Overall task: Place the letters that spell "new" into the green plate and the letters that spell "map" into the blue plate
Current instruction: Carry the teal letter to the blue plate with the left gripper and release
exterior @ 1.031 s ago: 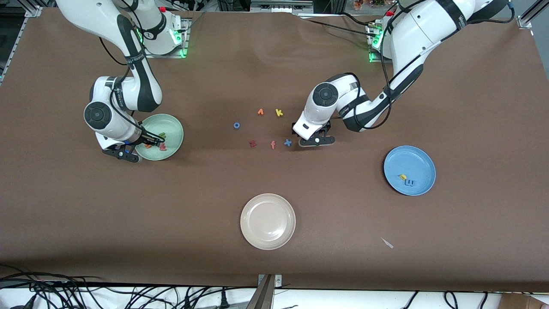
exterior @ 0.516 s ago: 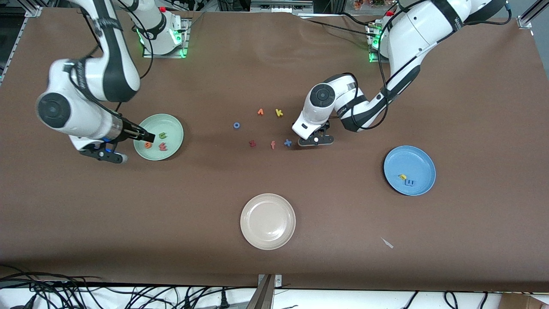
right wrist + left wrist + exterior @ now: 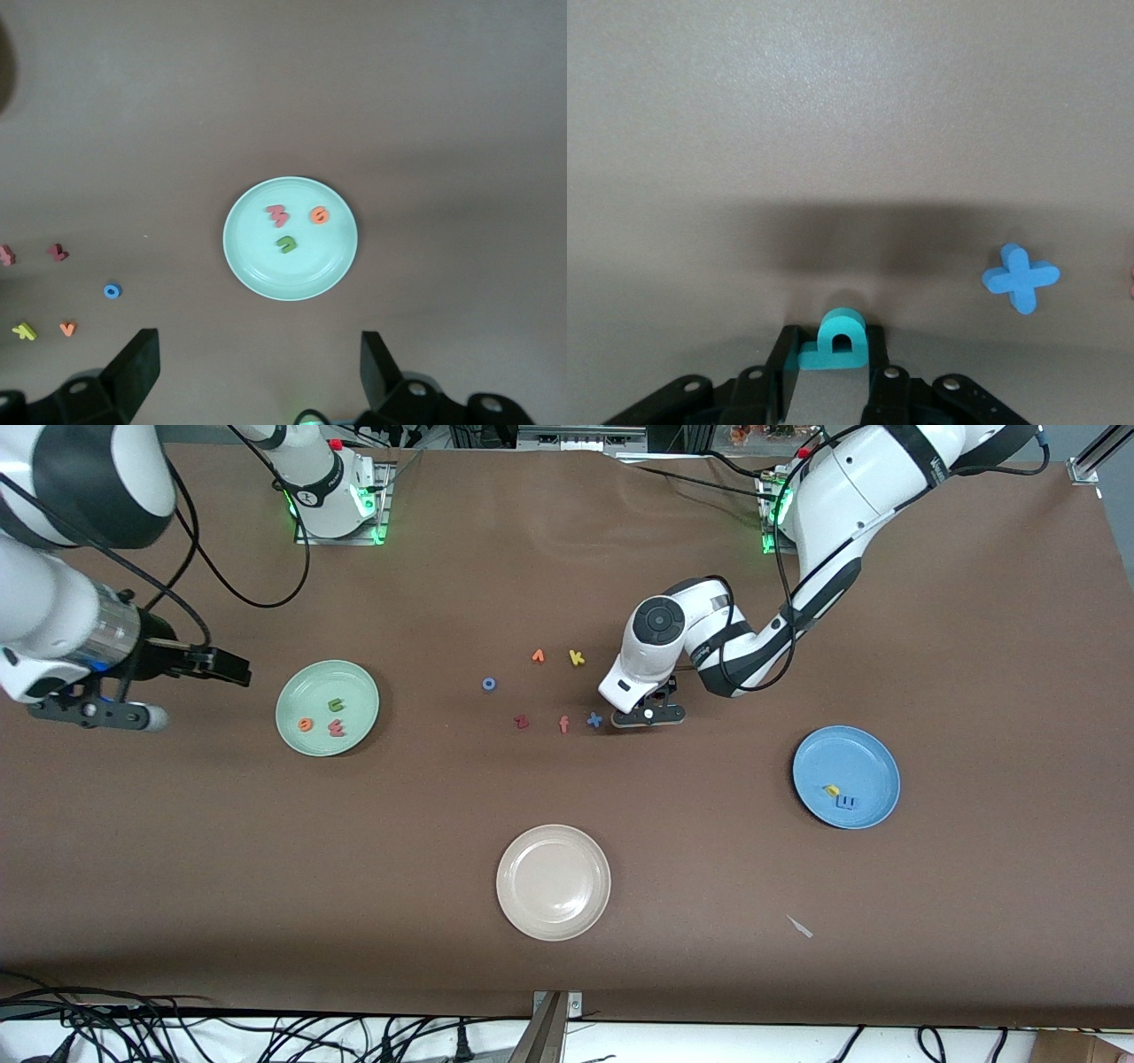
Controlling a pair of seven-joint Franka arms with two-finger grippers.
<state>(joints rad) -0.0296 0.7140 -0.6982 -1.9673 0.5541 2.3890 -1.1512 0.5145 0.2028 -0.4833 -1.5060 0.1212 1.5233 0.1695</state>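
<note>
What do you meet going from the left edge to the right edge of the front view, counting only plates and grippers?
right gripper → green plate → cream-white plate → left gripper → blue plate

The front view looks down from high across the whole table (image 3: 567, 957). The left wrist view sits close above the teal "p" (image 3: 835, 340). The right wrist view, from high up, shares the green plate (image 3: 257, 266) with the front view.
</note>
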